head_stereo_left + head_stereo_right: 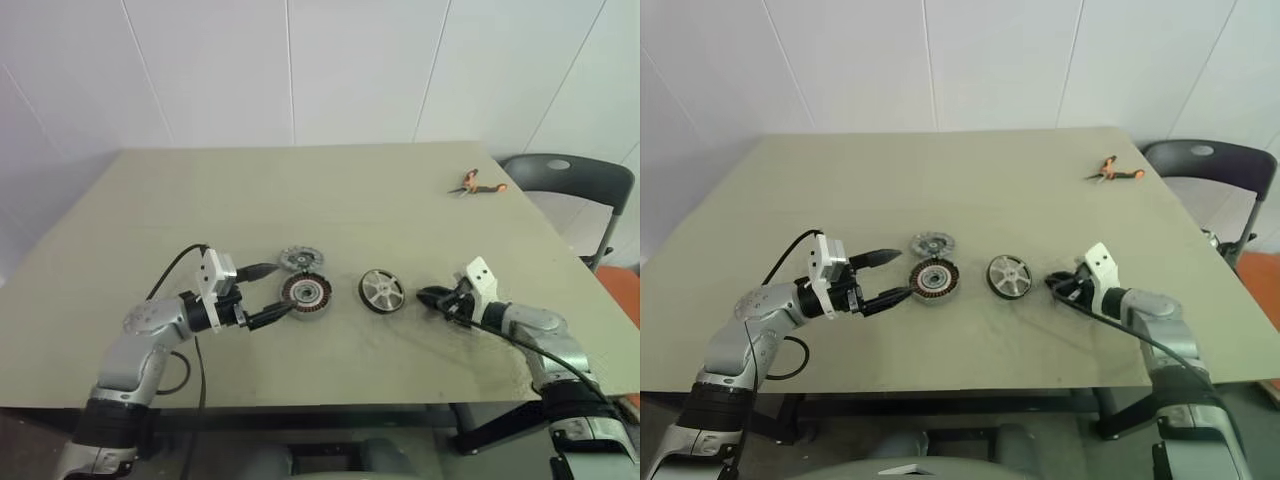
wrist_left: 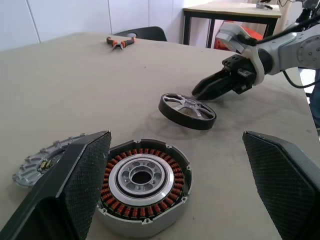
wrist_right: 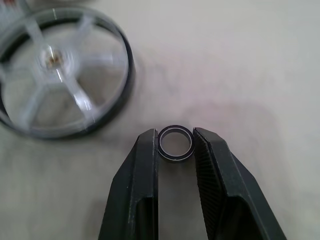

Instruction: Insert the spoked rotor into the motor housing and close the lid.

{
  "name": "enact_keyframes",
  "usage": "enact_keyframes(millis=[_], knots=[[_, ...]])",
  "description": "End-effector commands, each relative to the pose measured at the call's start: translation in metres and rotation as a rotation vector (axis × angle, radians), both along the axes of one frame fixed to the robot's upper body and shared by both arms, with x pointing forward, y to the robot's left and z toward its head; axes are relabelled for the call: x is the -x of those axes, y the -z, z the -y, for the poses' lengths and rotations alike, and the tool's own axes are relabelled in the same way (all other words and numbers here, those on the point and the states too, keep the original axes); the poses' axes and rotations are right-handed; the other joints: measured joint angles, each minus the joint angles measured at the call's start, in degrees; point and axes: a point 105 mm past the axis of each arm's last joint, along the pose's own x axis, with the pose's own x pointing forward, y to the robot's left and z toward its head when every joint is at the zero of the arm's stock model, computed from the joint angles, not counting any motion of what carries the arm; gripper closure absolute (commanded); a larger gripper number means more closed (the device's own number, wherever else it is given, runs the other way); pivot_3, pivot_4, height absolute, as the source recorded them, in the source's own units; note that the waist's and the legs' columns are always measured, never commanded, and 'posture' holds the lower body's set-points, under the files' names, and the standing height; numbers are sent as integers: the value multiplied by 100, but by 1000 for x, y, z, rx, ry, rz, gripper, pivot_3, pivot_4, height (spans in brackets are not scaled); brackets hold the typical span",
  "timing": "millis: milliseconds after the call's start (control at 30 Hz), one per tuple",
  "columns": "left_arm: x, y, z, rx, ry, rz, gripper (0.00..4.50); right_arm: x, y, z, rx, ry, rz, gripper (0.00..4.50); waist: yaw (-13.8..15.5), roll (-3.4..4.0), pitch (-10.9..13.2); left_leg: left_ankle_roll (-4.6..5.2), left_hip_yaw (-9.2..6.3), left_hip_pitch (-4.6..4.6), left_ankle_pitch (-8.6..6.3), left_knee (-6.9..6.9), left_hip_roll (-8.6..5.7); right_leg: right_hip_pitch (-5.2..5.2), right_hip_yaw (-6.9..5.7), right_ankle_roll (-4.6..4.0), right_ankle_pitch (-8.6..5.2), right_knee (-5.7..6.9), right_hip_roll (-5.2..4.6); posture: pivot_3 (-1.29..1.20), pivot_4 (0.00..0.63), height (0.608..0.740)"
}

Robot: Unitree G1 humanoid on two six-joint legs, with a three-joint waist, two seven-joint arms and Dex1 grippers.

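The motor housing (image 1: 306, 291), a silver puck with copper windings, sits on the table between the fingers of my open left gripper (image 1: 285, 288), which touch nothing. Just behind the housing lies the ribbed grey lid (image 1: 301, 260). To the right of the housing rests the spoked rotor (image 1: 382, 290), a black ring with silver spokes. My right gripper (image 1: 425, 296) is beside the rotor's right edge. In the right wrist view its fingers (image 3: 145, 165) are shut on a small black ring (image 3: 174, 159), apart from the rotor (image 3: 55, 75).
Orange-handled pliers (image 1: 478, 184) lie near the table's far right corner. A dark chair (image 1: 575, 190) stands beyond the right edge. The beige table (image 1: 250, 190) has bare surface behind the parts.
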Motion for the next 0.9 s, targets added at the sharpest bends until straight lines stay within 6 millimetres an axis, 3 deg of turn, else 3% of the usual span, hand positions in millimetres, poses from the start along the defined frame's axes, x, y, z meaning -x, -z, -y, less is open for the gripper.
enact_keyframes(millis=[33,167,300,433,533,900], knots=[[2,-9,-4,-5,-5,32,0,-23,-65,-10,-81,-7,198,3834,3,9,6,0,0,-1,0,0,0,-1,0,0,0,0,0,0,0,740],[3,-8,-4,-3,-16,31,0,-25,-91,-47,-89,-120,258,3834,10,8,5,0,-1,-5,0,-9,1,-11,0,1,1,-1,0,0,0,740],[4,-9,-5,-1,-30,32,0,-22,-103,-87,-44,-218,296,3834,18,9,5,0,-1,-8,0,-11,4,-15,-1,1,1,-2,0,0,0,740],[4,-9,-8,-11,-53,30,0,-14,-87,-128,149,-360,269,3834,16,9,6,0,0,-10,0,-10,3,-17,0,0,1,-2,-2,0,0,740],[4,-11,-12,-12,-66,30,0,-6,-84,-150,158,-450,227,3834,18,8,6,0,0,-11,0,-10,3,-21,-1,0,1,-1,-1,0,0,740],[6,-8,-19,-18,-93,17,0,1,-66,-192,194,-556,64,3834,8,8,5,-1,0,-16,0,-12,3,-29,-1,-1,2,0,-1,0,0,740]])
